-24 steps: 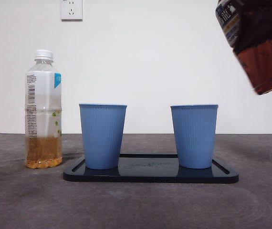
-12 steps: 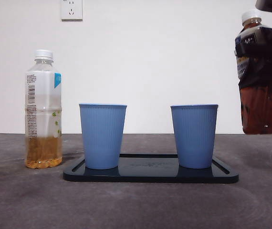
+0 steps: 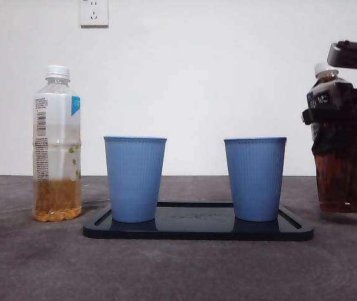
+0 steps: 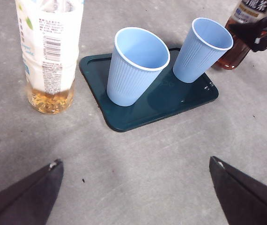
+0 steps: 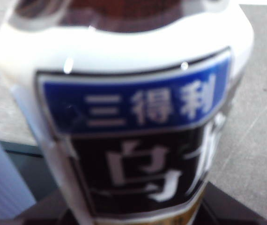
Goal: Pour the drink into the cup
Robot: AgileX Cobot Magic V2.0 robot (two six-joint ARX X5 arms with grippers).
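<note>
Blurred at close range in the right wrist view: dark tea bottle (image 5: 124, 112), base cut off, hiding the right gripper (image 3: 354, 94) jaws. Cropped at the shoulder in the left wrist view: pale tea bottle (image 4: 49, 51)

Two bottles (image 3: 57, 144) (image 3: 340, 147), two cups (image 3: 134, 179) (image 3: 255, 179), one tray (image 3: 197, 231)

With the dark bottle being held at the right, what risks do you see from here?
1. The right claw holds the tea bottle upright with its base at or just above the table; letting go early might tip it.
2. The white cap looks to be on, so a pour now would give nothing.
3. The right cup stands close beside it on the tray; a sideways swing might knock it.
</note>
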